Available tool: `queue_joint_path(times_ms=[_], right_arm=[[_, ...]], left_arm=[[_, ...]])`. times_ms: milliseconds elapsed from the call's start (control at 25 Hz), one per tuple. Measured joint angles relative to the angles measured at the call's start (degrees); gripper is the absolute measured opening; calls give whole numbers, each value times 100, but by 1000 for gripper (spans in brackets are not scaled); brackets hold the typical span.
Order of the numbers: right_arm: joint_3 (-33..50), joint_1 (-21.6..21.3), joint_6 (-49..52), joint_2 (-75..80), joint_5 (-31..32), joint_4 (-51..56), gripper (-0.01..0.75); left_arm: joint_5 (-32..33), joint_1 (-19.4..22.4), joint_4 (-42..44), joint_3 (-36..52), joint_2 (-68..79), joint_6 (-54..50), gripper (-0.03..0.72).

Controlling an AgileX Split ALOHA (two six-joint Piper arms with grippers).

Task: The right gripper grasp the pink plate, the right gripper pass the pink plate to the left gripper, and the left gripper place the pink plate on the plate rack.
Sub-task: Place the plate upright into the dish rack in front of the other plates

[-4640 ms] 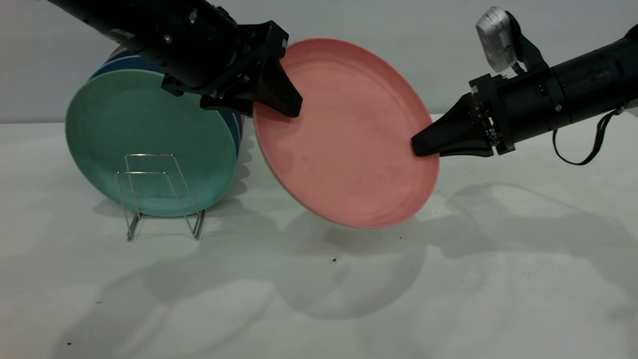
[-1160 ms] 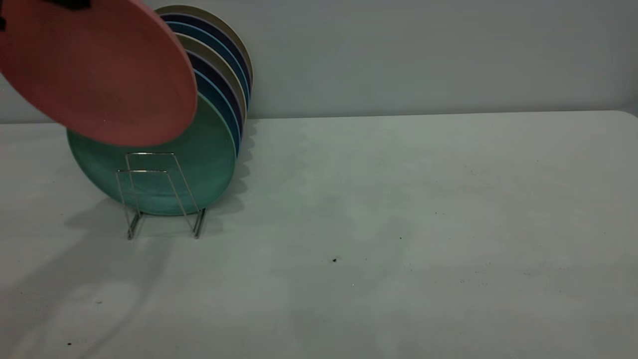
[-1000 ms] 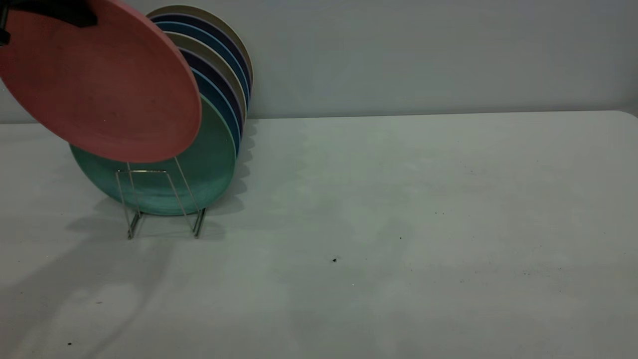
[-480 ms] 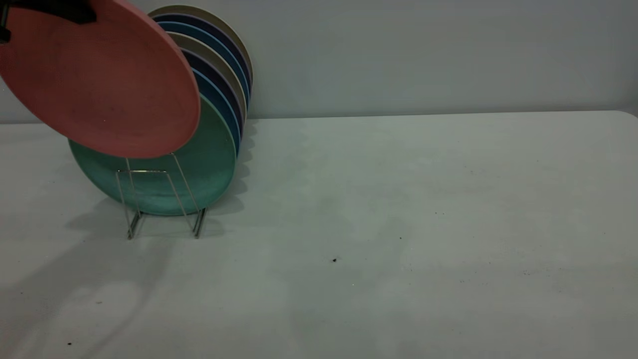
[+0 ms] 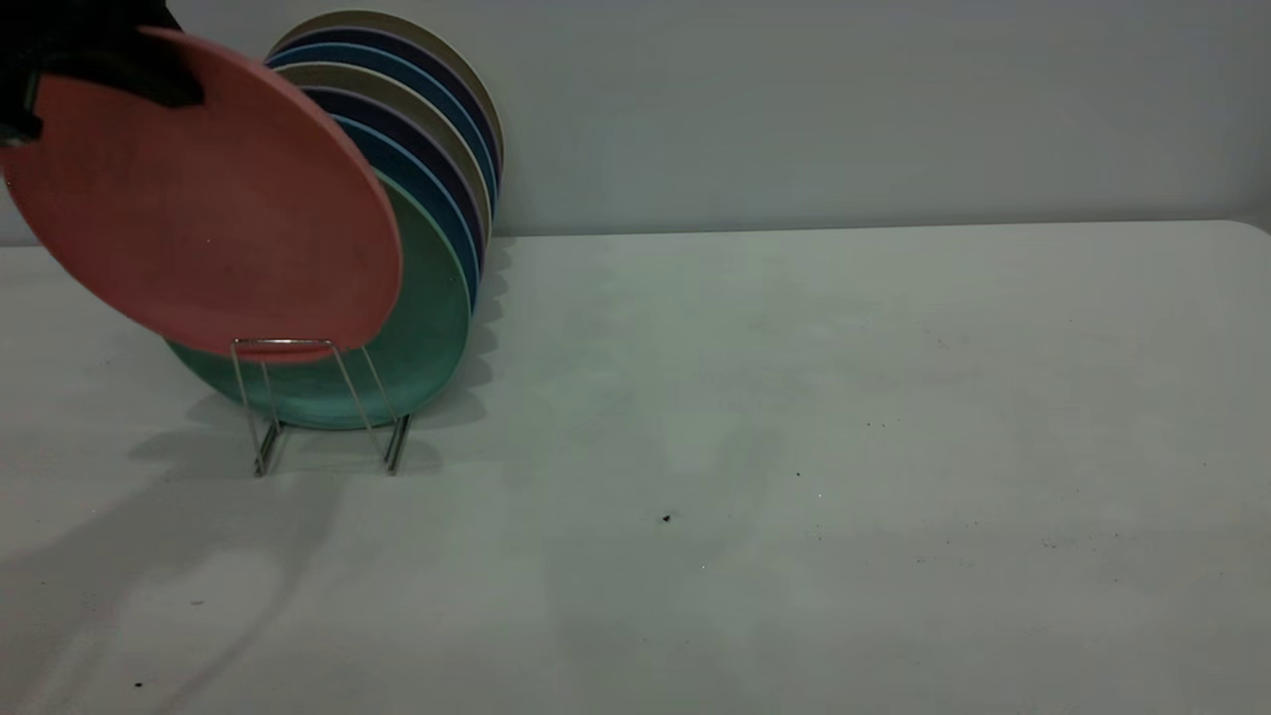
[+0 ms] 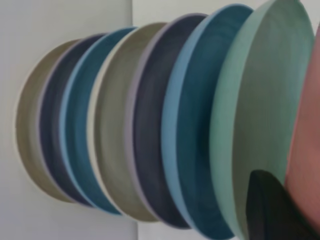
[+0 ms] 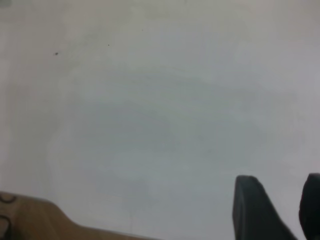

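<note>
Pale grey wall behind a white table. At upper left the left end effector, apparently clamped on the pink plate, holds it tilted below itself, low edge at the plate rack. Misaligned, it could strike the teal-green plate. Right end effector is apart, empty.

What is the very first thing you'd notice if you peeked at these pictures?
The big round salmon-pink plastic plate catches the eye, held tilted in the air at the left by the bulky black left gripper clamped on its top edge. Its lower edge hangs at the front loop of the thin silver wire plate rack. Right behind it stands a colourful row of upright plates, first a teal-green plate, then blue, dark navy and beige ones.
</note>
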Motion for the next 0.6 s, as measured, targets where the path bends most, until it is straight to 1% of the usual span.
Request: queue_joint_path(times_ms=[240,360,440,600], right_arm=[[0,0,94,0,-4,-120,239],[0,0,107,0,-4,-136,239],[0,0,125,0,-6,-136,239],[0,0,125,0,-11,-136,239]], left_arm=[[14,0,-6,0,151,0,98],[35,0,-6,0,199,-30,122],[86,0,-10,0,262,-109,155],[118,0,-10,0,318,-320,260]])
